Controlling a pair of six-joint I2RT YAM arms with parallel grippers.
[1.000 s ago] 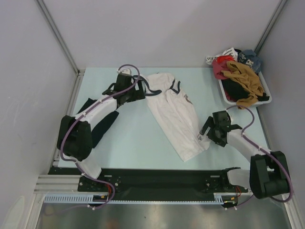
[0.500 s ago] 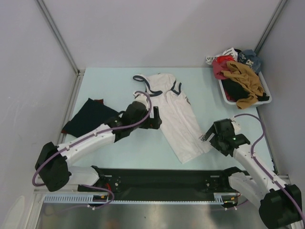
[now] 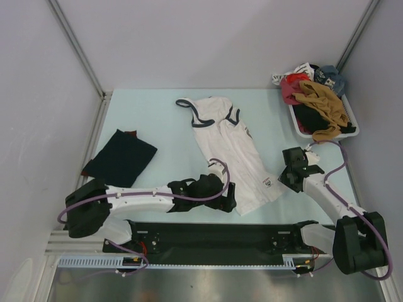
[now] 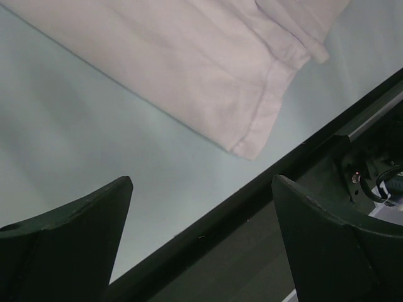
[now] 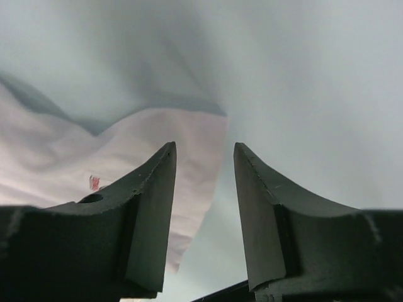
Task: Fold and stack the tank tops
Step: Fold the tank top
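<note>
The left arm has swung a long way since a second ago. It was up at the strap end of the white tank top (image 3: 233,151) and now lies low along that top's near-left side, with the left gripper (image 3: 228,197) just beside the near hem. Its jaws are spread wide with nothing between them; the left wrist view shows the left gripper (image 4: 201,189) hanging above bare table and the black base rail (image 4: 252,220), the hem corner just ahead. The right arm has stayed by the top's near-right hem corner. The right gripper (image 3: 283,178) has narrowed its jaws to about half, and in its own view the cloth's edge shows in the gap between the fingers (image 5: 151,207); whether they pinch it I cannot tell. The white top lies lengthwise on the pale table (image 3: 170,119), folded narrow, lightly creased, with navy trim at the neck and a freed strap curling off its far-left end. Well to the left of it the navy tank top (image 3: 121,157), no longer covered by the arm, lies as a flat dark folded square with a maroon edge at its far corner. To the far right of the white top a white basket (image 3: 350,134) holds a heap of mixed clothes (image 3: 318,100).
</note>
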